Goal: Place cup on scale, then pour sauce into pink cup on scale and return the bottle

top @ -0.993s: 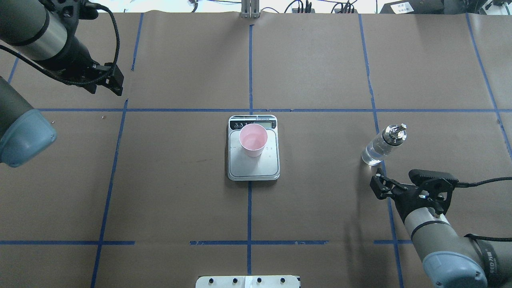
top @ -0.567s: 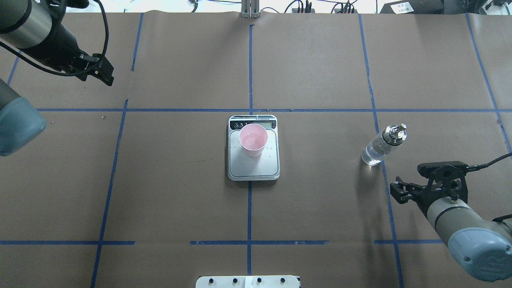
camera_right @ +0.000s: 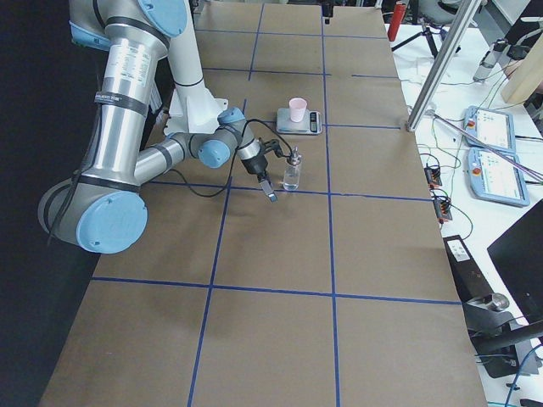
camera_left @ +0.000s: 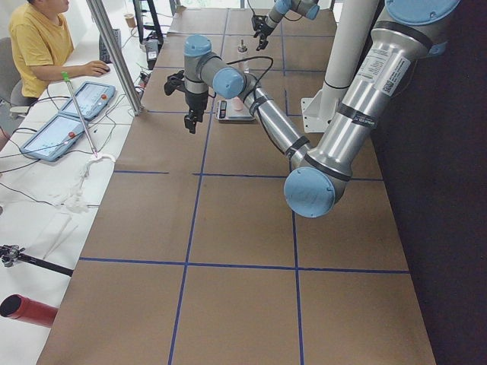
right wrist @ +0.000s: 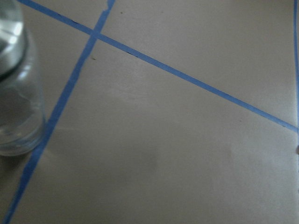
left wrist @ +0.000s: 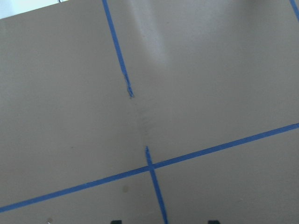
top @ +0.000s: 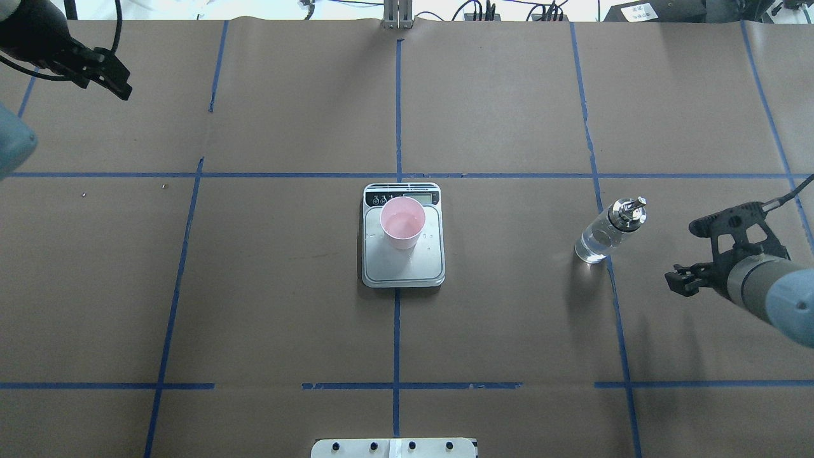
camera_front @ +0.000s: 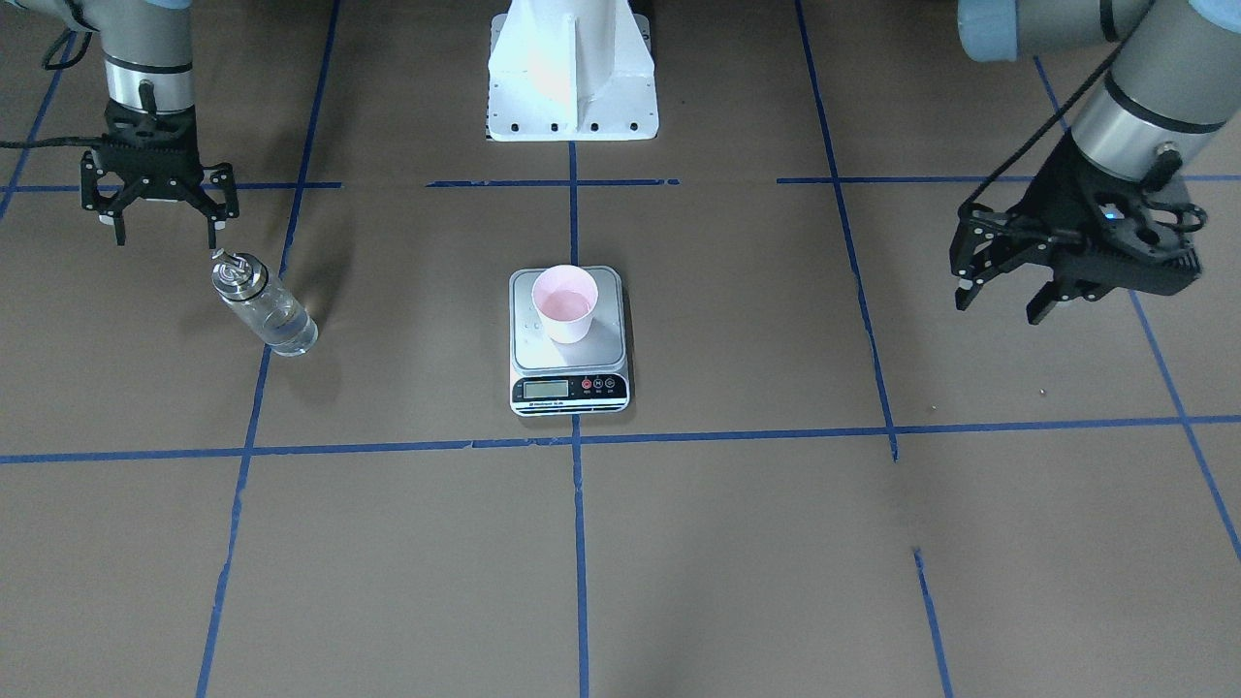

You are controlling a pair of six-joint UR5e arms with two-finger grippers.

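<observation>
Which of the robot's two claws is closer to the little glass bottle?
The right gripper: it hangs open close beside the bottle, not touching. The left gripper is far away, beyond the scale.

Table: I saw the table (top: 286,286) covered in brown paper across the whole overhead frame.
Tape: blue tape lines (top: 397,108) split it into a grid, two of them crossing just above the scale.
Scale: the scale (top: 403,270) lay flat at centre frame, over the middle line.
Bottle: the bottle (top: 598,240) stood right of centre, its base on a tape line, well apart from the scale.
Base plate: I noted a white plate (top: 394,448) at bottom centre.
</observation>
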